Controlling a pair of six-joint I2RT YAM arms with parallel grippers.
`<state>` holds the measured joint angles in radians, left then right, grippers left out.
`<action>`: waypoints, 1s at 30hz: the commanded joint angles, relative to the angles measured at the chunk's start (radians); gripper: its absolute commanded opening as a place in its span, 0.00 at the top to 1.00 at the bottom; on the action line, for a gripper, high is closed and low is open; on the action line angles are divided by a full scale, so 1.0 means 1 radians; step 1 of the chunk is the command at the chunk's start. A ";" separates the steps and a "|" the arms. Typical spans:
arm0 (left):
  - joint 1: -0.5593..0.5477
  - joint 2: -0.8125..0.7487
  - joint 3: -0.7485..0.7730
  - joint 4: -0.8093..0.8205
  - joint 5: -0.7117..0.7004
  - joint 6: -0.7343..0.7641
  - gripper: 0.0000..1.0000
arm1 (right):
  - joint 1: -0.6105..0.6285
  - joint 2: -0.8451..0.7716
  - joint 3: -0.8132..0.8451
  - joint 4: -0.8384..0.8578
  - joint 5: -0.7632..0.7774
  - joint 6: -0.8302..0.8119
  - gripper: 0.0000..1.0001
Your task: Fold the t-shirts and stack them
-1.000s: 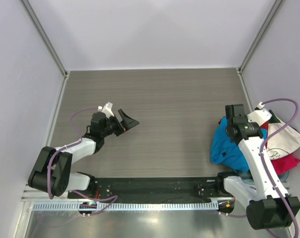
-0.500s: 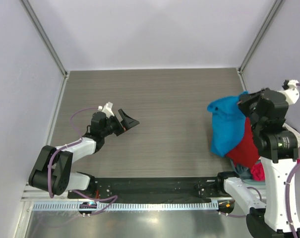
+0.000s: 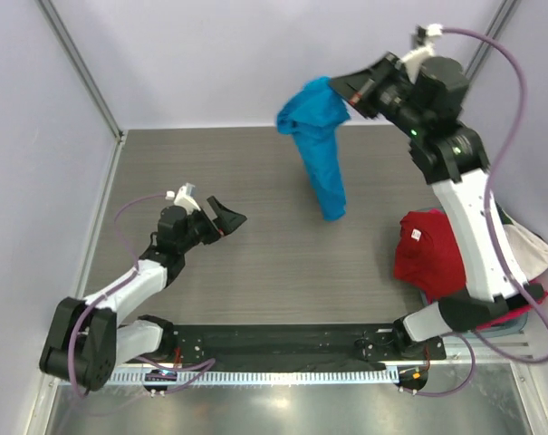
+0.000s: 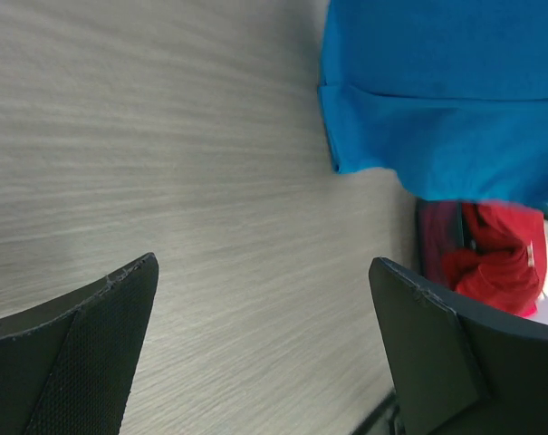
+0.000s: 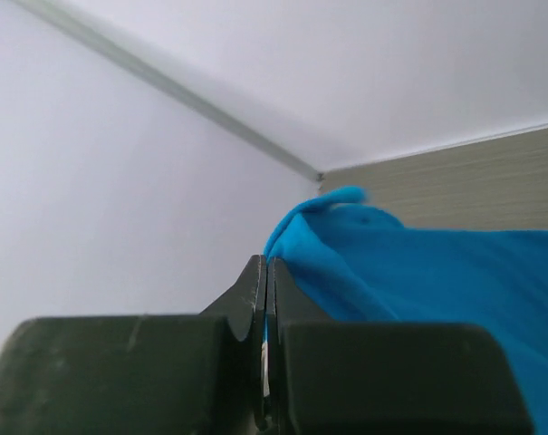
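— Where do we see the blue t-shirt (image 3: 319, 145)?

— We see it hanging in the air over the far middle of the counter (image 3: 283, 272), bunched at the top and trailing down in a long strip. We cannot tell whether its lower end touches the counter.

— And what holds it?

— The right tool (image 3: 344, 95), raised high near the back wall. In its wrist view we see the jaws pressed together, with the blue cloth pinched between them.

— What do we make of the other shirts?

— The red t-shirt (image 3: 432, 254) lies crumpled at the right edge of the counter, well apart from the blue one. A white t-shirt (image 3: 532, 254) lies just beyond it, partly behind the right arm.

— And the left tool (image 3: 221, 216)?

— We find it low over the left side of the counter, jaws spread wide and holding nothing. Its camera looks across the wood grain toward the blue hem and the red heap.
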<state>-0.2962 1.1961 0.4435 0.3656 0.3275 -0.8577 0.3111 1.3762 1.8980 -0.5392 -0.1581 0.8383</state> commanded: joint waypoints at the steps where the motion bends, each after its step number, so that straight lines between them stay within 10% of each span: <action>1: -0.004 -0.127 -0.006 -0.062 -0.155 0.051 0.00 | 0.085 0.133 0.206 0.130 -0.119 0.042 0.99; 9: -0.004 -0.418 -0.091 -0.146 -0.318 0.086 0.00 | 0.103 0.160 0.176 0.131 -0.014 -0.050 0.94; 12: -0.004 -0.470 -0.109 -0.134 -0.344 0.088 0.00 | 0.103 0.069 -0.040 0.131 0.148 -0.125 0.60; 13: -0.004 -0.471 -0.111 -0.132 -0.340 0.088 0.01 | 0.102 0.040 -0.094 0.127 0.153 -0.148 0.34; 15: -0.004 -0.455 -0.105 -0.120 -0.302 0.088 0.00 | 0.088 0.026 -0.224 0.066 0.221 -0.211 0.22; 30: -0.057 -0.070 0.020 -0.010 -0.076 0.078 0.00 | 0.083 -0.199 -0.939 -0.139 0.627 -0.216 0.30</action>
<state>-0.3347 1.1088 0.4126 0.2855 0.1993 -0.7982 0.3962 1.2728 1.0023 -0.6811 0.3241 0.6151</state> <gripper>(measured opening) 0.994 0.698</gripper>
